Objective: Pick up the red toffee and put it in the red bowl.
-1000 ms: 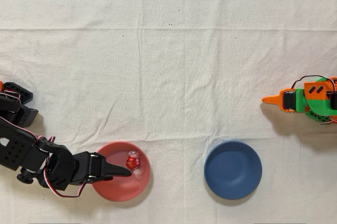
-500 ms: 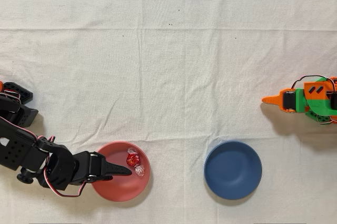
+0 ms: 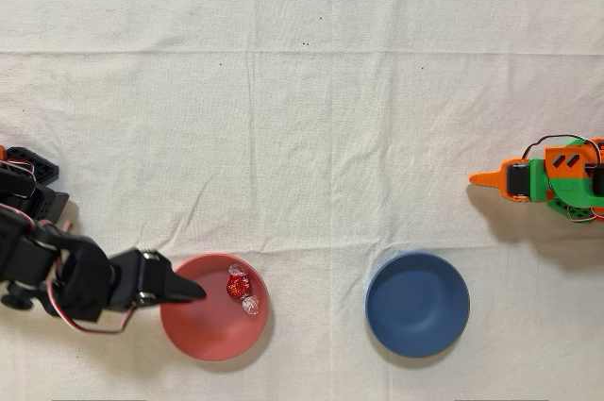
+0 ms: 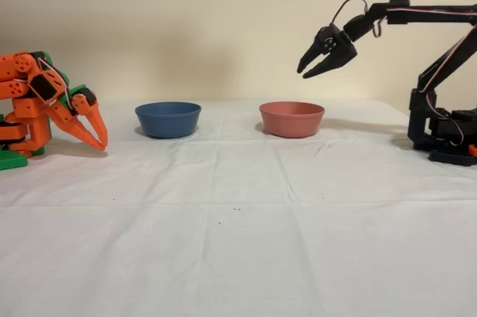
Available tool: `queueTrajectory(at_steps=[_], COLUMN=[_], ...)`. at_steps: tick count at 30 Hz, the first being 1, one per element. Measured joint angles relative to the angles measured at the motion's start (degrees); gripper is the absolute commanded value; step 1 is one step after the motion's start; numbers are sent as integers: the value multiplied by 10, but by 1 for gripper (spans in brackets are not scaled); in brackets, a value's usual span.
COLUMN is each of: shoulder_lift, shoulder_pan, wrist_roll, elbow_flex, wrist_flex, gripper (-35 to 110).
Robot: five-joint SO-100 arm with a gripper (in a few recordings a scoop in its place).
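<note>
- In the overhead view I see the small round red toffee in shiny foil [image 3: 238,287] lying inside the round salmon-red matte bowl [image 3: 203,333], toward its far right part, with the clear twisted wrapper ends trailing to its near right.
- My black arm's hand [image 3: 189,292] sits over the bowl's left rim in that view, its tip pointing right at the toffee, which lies just to its right, close but apart.
- From the fixed view the hand [image 4: 316,60] hangs well above the bowl [image 4: 291,119], over its right edge, with the fingers parted and nothing between them.
- I judge the drop done: the toffee rests in the bowl and the hand holds nothing, so the coming move only needs to go up and away toward the arm's own base, clear of the rim.
- The round dark blue bowl [image 3: 417,304] stands well to the right on the white cloth tabletop [image 3: 302,118]; the orange arm [image 3: 552,177] is idle.
</note>
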Motion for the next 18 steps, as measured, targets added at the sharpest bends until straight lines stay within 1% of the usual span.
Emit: queueTrajectory(at_steps=[5, 11, 14, 18], shoulder_lift=[76, 175, 235, 341], shoulder_pan=[-76, -167, -210, -226], wrist_roll=[38, 133, 196, 261], elbow_flex=[25, 75, 120, 200], wrist_flex=[47, 101, 106, 104], gripper=[1, 1, 1, 1])
